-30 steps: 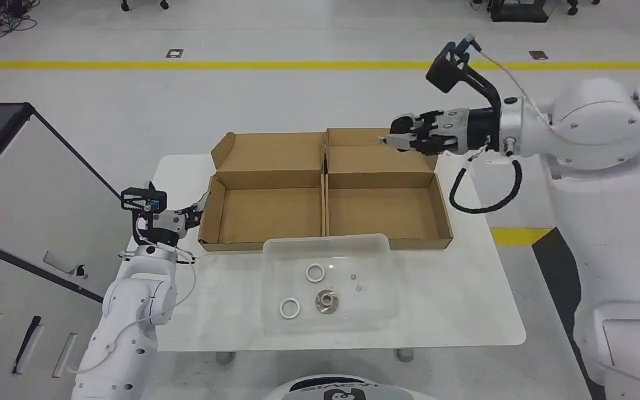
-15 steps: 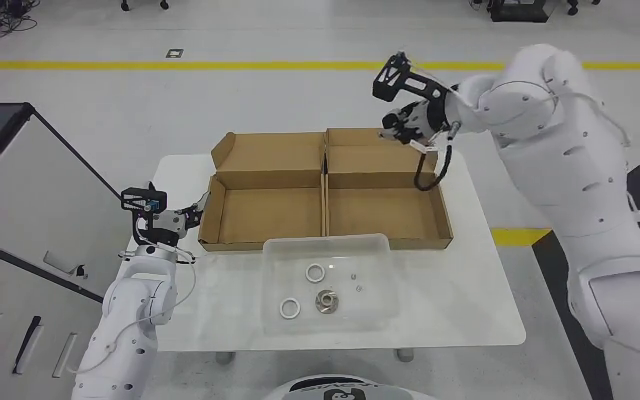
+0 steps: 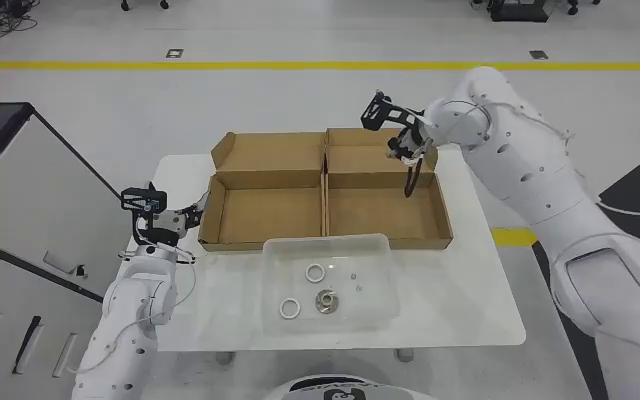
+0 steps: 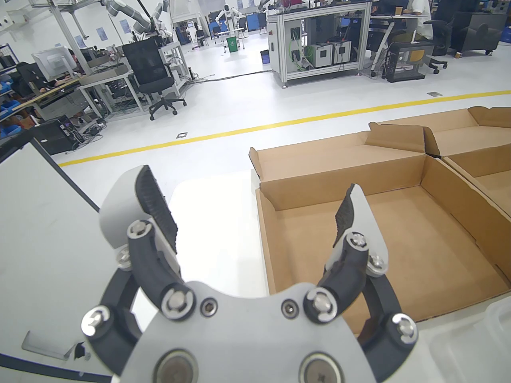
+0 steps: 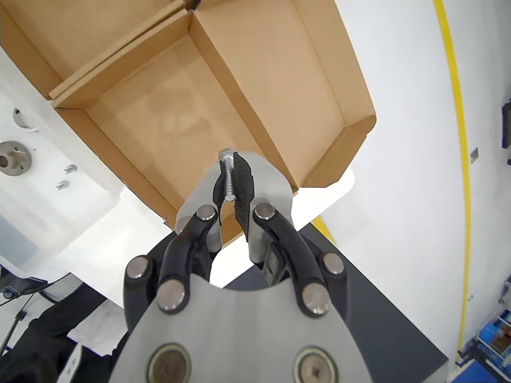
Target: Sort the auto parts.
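The right arm (image 3: 480, 105) folded inward, pointing the bolt (image 5: 228, 179) downward.

- No writing, label, number or sign can be read on the cardboard boxes (image 3: 270, 215), the clear plastic bin (image 3: 272, 248) or the white table (image 3: 470, 290).

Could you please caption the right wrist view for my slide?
Right claw grips a threaded silver metal bolt above the open brown cardboard box.
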`<state>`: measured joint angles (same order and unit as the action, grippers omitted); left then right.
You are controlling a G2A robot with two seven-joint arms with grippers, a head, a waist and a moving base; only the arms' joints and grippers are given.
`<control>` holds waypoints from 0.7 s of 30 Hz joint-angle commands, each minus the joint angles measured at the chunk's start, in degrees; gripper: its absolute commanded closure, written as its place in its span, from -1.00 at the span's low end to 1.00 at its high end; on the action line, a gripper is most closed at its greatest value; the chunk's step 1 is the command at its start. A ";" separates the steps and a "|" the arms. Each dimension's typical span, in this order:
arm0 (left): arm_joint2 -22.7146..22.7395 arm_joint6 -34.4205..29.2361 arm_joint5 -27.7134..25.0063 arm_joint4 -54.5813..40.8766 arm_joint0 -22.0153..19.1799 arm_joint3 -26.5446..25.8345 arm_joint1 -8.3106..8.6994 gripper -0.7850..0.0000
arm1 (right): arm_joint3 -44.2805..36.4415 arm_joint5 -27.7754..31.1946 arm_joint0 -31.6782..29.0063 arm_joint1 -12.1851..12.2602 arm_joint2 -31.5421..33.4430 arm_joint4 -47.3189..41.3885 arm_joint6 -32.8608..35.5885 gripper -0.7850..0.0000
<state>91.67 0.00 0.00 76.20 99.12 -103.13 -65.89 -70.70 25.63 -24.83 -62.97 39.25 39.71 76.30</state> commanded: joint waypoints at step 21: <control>0.00 0.00 0.00 0.00 0.00 0.00 0.00 -1.00 | 14.84 -2.52 -3.14 -3.04 -6.75 4.01 -2.15 1.00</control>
<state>91.67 0.00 0.00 76.20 99.12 -103.13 -65.89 -56.31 23.34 -27.58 -65.95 32.62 43.74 74.21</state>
